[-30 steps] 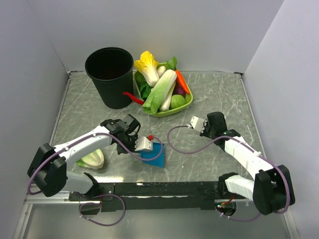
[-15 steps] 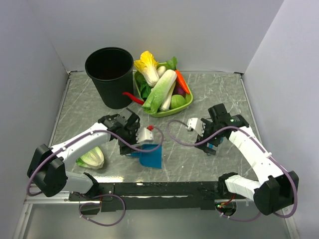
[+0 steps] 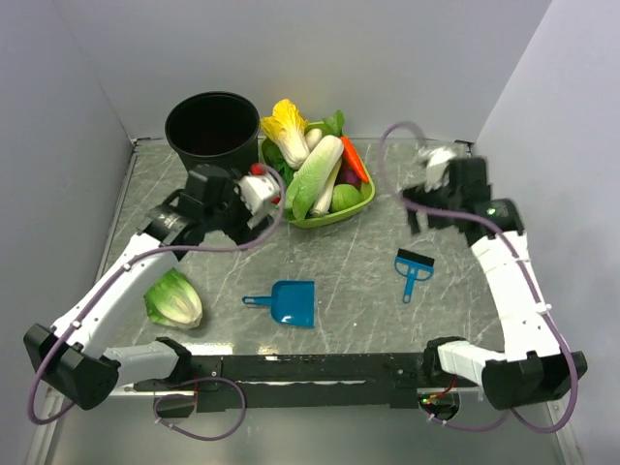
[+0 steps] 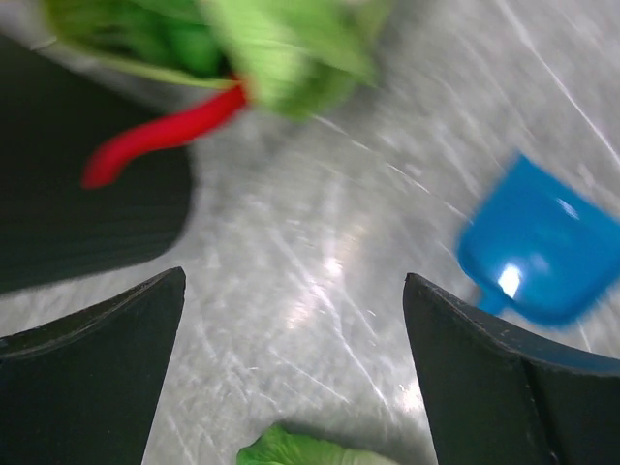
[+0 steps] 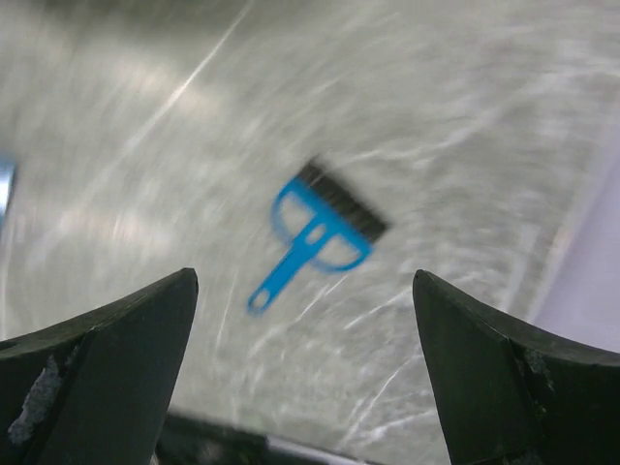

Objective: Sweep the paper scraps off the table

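No paper scraps show in any view. On the grey-green veined table [image 3: 368,252] lie a blue dustpan [image 3: 291,302] and a small blue brush [image 3: 415,271], both loose. My left gripper [image 3: 215,205] hangs open above the table beside the black bin, with nothing between its fingers. Its wrist view looks down past the open left gripper [image 4: 294,281] at bare table [image 4: 320,223] and the dustpan [image 4: 542,257]. My right gripper [image 3: 434,208] is raised at the far right, open and empty. Below the open right gripper [image 5: 303,276], the brush [image 5: 325,228] lies on the table [image 5: 436,145].
A black bin [image 3: 213,145] stands at the back left. Beside it is a green basket [image 3: 360,205] of vegetables, and a red chili [image 4: 160,136] sticks out by the bin [image 4: 77,184]. A lettuce head [image 3: 174,298] lies at the near left. White walls close in three sides.
Both grippers opened and let go, leaving the dustpan and the brush lying on the table. The left arm rose and swung back toward the bin. The right arm rose toward the far right.
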`<state>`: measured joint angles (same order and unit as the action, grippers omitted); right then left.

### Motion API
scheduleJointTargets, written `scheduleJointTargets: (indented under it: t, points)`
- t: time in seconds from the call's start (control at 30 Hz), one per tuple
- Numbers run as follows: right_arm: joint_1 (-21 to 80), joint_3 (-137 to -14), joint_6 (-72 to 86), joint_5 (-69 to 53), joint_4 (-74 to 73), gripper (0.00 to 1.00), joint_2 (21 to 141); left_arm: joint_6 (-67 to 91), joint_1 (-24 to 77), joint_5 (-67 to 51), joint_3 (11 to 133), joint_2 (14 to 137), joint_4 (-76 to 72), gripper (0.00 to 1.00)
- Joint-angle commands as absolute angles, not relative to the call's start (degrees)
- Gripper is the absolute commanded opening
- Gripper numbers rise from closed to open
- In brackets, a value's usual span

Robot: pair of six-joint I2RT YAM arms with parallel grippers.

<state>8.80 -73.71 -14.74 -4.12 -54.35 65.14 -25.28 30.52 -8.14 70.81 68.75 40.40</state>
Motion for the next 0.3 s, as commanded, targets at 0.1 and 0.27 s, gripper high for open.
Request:
scheduleJointTargets:
  t: [0.1,0.27]
  points:
    - [3.43,-93.33,-0.53,11.24,-44.39,1.0,68.81,-7.05,21.46,1.83,80.57,69.07,29.98,0.96]
    - [3.34,-95.45,-0.09,9.93,-41.49,1.0,69.26,5.53,14.26,6.06,84.72,70.66,26.46,0.97]
